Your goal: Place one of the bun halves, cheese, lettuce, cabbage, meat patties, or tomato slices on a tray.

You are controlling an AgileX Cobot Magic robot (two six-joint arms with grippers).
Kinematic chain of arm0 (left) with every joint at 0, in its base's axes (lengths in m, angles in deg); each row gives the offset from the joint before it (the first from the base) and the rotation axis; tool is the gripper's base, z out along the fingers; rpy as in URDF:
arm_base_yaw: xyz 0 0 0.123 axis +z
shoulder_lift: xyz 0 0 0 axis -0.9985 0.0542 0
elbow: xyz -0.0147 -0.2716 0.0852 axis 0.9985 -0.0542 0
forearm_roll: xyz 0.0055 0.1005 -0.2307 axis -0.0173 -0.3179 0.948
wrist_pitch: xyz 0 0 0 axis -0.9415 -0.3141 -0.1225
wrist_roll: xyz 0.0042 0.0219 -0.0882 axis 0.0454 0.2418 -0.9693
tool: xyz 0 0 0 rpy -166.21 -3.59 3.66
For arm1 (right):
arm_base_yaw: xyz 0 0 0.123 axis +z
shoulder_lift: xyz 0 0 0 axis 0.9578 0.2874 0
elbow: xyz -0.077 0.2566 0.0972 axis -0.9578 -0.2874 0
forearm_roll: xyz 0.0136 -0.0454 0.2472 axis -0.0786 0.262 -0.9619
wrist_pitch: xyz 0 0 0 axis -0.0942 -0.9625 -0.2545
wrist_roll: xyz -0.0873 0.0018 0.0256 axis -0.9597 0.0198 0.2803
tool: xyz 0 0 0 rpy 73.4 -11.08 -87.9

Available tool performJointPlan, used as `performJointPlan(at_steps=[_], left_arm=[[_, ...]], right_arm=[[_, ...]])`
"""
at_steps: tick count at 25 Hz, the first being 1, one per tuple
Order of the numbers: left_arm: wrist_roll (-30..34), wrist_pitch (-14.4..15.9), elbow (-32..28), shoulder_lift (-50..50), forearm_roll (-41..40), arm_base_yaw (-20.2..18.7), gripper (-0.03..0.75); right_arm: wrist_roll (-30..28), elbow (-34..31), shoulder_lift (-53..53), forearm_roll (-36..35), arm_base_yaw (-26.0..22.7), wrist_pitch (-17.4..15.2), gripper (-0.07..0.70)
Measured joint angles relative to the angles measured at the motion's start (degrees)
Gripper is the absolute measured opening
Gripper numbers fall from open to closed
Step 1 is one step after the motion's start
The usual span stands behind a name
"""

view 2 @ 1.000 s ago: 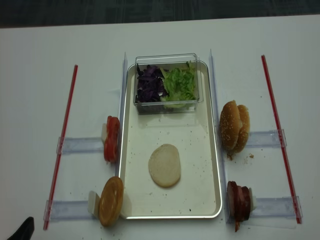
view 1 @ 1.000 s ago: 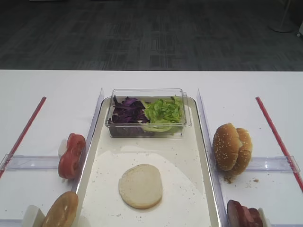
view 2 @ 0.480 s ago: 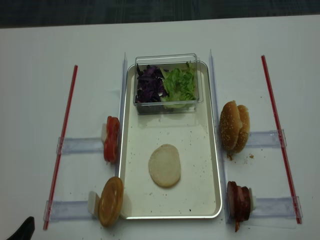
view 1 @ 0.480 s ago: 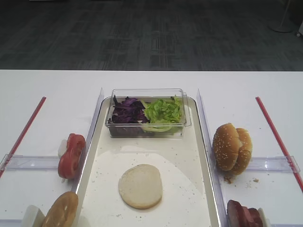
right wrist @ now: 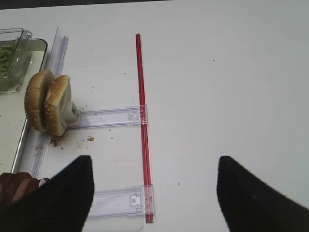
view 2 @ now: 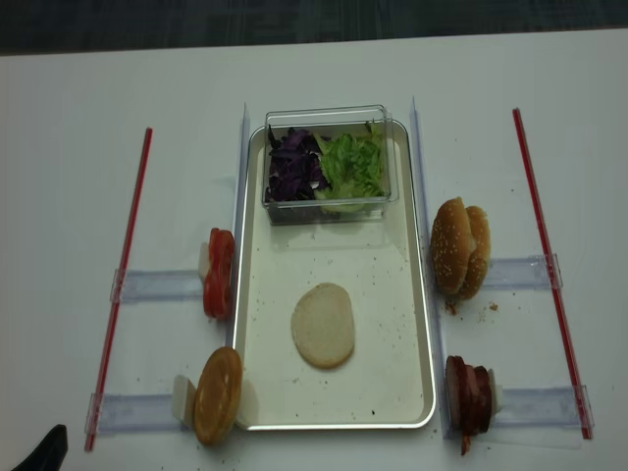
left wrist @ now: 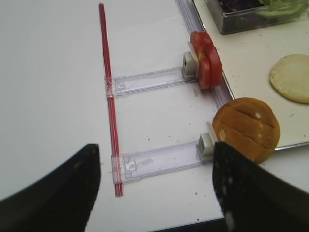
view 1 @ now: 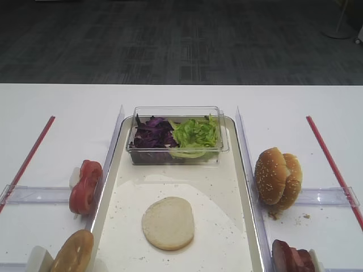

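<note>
white tabletop fills every view, with dark carpet beyond its far edge. the flat bun half [view 1: 168,222] lies cut face up on the tray [view 1: 241,187], alone near its middle, ahead and to the right of the left gripper [left wrist: 157,186]. it looks light, soft and crumbly, so i'd take it by opposite points of its thin rim and squeeze gently. lettuce [view 1: 195,132] and cabbage [view 1: 152,134] share a clear box [view 1: 176,111] at the tray's far end. tomato slices [left wrist: 206,65] and a brown-crusted half [left wrist: 246,128] stand just ahead of that gripper, beside the tray's left rim. its jaws stand well apart, holding and touching nothing. the right gripper [right wrist: 153,193] hangs over bare table with jaws spread and empty; sesame buns [right wrist: 47,102] sit ahead to its left, and the meat patties [view 1: 292,256], probably the dark edge at its left finger, lie nearest.
</note>
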Motion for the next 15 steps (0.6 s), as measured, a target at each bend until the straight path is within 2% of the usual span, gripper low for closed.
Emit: performJointPlan(at_steps=[15], left_arm=[[0.0,0.0,0.0,0.0,-1.4,0.0,0.452]], right_arm=[[0.0,0.0,0.0,0.0,0.0,0.0,0.552]])
